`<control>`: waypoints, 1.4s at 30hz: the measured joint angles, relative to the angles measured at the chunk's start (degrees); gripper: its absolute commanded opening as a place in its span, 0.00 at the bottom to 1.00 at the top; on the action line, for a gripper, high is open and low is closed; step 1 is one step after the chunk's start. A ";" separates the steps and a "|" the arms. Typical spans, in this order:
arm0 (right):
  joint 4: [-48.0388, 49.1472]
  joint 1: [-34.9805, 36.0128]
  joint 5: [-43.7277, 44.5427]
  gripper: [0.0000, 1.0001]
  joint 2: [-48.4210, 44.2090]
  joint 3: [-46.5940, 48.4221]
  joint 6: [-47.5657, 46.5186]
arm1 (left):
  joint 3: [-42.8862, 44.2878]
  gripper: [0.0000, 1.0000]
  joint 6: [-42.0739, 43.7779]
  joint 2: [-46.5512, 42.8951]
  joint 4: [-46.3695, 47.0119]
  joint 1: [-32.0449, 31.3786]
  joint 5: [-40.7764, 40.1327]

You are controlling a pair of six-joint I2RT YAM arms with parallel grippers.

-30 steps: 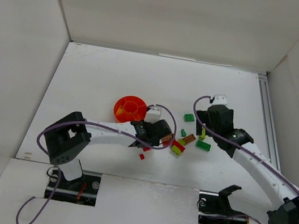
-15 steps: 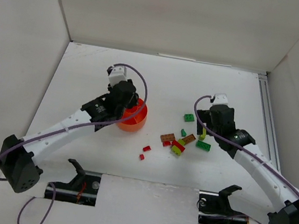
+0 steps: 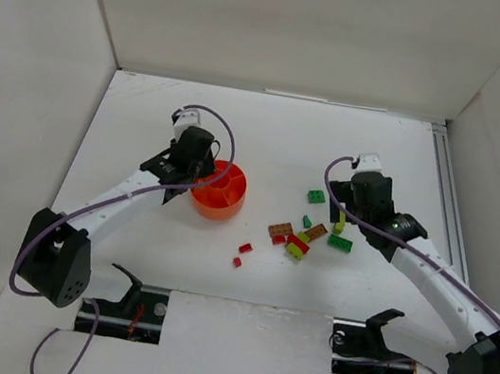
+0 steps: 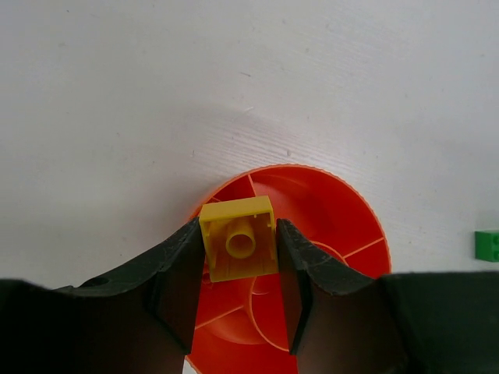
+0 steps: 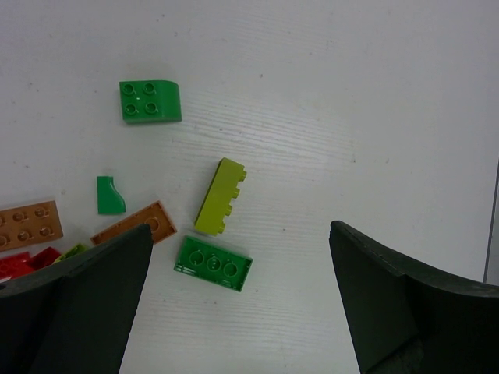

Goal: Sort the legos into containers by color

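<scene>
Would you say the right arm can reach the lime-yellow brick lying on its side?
Probably yes: the right gripper hangs open above the lime-yellow brick, with nothing covering it; a green brick lies close.

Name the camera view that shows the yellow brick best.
Left wrist: the yellow brick sits centred, pinched between the left fingers over the orange bowl. Top external hides it behind the left arm; right wrist misses it.

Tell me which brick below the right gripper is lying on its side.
The lime-yellow brick: its studs point sideways, whereas the square green brick and the long green brick lie flat.
</scene>
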 measured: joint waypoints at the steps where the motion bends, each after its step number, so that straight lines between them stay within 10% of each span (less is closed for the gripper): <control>1: 0.00 0.00 0.00 1.00 0.17 0.04 -0.02 | 0.00 0.36 0.20 0.85 0.13 -0.04 0.42; 18: 0.00 -0.63 -0.02 1.00 1.73 0.09 -0.02 | -2.62 0.56 0.15 -0.20 0.13 -0.02 1.60; 23: 0.02 -0.66 -1.14 1.00 1.75 0.09 -0.28 | -2.97 1.00 0.11 -3.56 -1.20 -0.04 2.51; 42: 6.49 0.17 -6.32 0.95 20.22 6.93 -1.11 | -14.01 1.00 -3.56 -18.82 -1.75 -10.51 12.70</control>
